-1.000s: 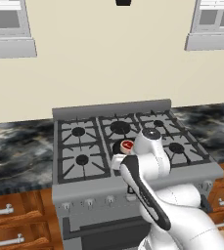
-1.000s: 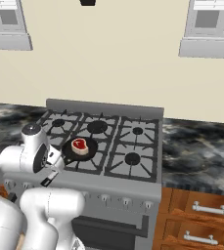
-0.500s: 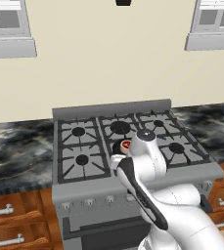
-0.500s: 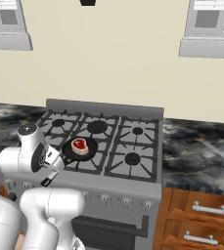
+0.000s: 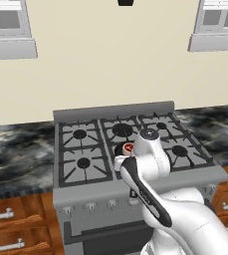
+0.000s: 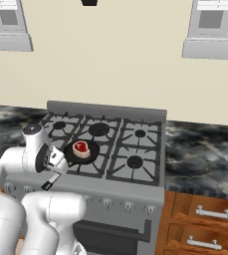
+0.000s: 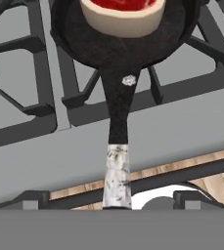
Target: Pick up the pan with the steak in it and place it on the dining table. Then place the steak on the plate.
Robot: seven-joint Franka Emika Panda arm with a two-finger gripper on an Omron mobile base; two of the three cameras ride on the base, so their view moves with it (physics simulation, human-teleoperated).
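Stove (image 6: 135, 149) spans wall counter; pan (image 6: 80, 153) sits on front burner grate, handle (image 7: 117, 146) overhanging front edge. Steak (image 6: 81, 148) lies inside pan. Gripper (image 7: 118, 201) wide open, straddling handle tip, nothing held. Pan likely rigid, front-heavy; grip black handle near bowl.

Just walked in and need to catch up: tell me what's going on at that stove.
A white robot arm is reaching over the front of a gas stove toward a small black frying pan sitting on a front burner, with a raw steak in it. In the hand view the pan's long handle points straight back at the tool, whose jaws are wide open. Nothing is gripped yet; the pan has not been lifted.
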